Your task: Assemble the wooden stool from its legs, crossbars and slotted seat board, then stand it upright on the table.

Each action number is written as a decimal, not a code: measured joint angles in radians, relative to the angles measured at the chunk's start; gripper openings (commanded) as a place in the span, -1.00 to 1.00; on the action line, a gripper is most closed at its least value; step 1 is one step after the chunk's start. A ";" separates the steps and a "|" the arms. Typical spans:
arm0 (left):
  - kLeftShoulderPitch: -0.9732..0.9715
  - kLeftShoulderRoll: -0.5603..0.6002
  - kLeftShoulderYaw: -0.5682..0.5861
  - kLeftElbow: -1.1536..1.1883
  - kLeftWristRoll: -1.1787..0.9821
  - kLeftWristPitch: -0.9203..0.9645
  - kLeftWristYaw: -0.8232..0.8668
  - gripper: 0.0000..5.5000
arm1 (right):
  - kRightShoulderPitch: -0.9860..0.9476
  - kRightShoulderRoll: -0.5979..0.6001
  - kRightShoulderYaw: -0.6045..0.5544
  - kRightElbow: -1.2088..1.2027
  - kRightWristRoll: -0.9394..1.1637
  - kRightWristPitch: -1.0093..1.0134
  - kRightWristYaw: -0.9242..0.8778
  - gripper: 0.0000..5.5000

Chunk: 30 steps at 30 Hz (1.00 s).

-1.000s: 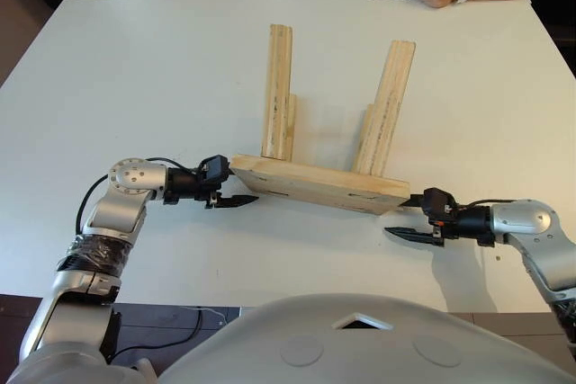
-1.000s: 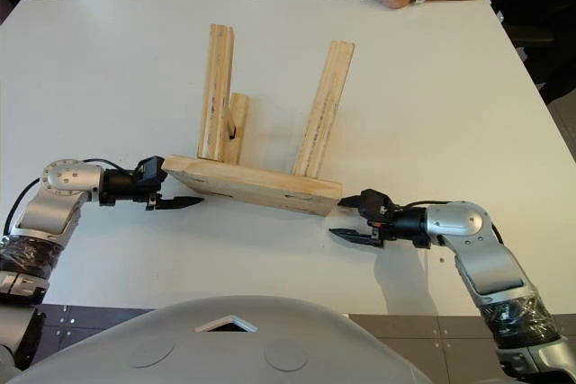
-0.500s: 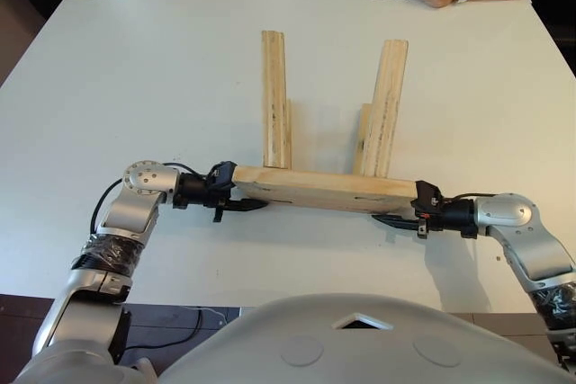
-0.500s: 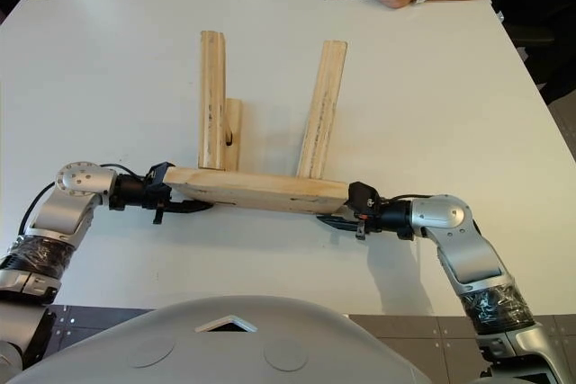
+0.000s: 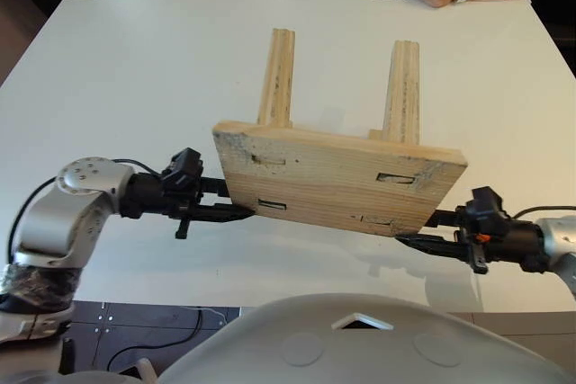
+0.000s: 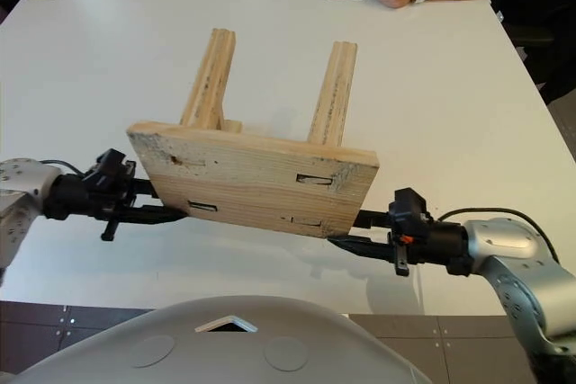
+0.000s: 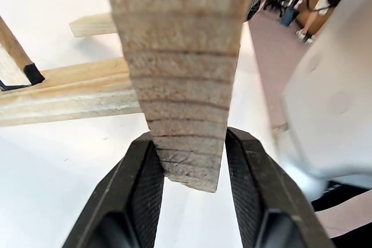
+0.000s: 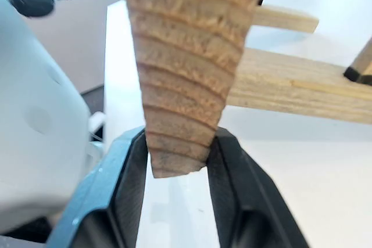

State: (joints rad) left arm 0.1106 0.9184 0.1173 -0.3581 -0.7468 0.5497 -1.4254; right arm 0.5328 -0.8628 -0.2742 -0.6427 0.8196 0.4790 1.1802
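1. Left eye view: shows slotted seat board (image 5: 337,177) held off the white table (image 5: 135,69), broad face tilted toward the camera, two legs (image 5: 276,78) running away from its far side. Finds left gripper (image 5: 225,202) pinching the board's left end and right gripper (image 5: 423,229) pinching the right end.
2. Right eye view: gives the same scene; picks out four slots (image 6: 315,179) cut in the face.
3. Left wrist view: looks along the end grain; catches black pads (image 7: 145,184) clamped on both faces.
4. Right wrist view: likewise, with fingers (image 8: 131,184) squeezing the opposite end.
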 measured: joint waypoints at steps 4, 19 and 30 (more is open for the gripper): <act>0.025 0.039 0.097 -0.047 -0.177 0.105 0.047 -0.45 | 0.025 -0.031 -0.096 -0.030 0.214 0.039 -0.042 -0.50; -0.119 -0.032 0.132 -0.026 -1.000 0.152 0.686 -0.45 | -0.102 0.091 -0.041 -0.094 0.971 -0.081 -0.646 -0.49; -0.308 -0.224 -0.037 -0.039 -1.199 0.041 1.390 -0.45 | -0.413 0.343 0.148 -0.109 0.936 -0.274 -1.351 -0.47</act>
State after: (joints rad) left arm -0.1970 0.6942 0.0808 -0.3974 -1.9454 0.5911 -0.0358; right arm 0.1196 -0.5198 -0.1263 -0.7518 1.7556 0.2048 -0.1705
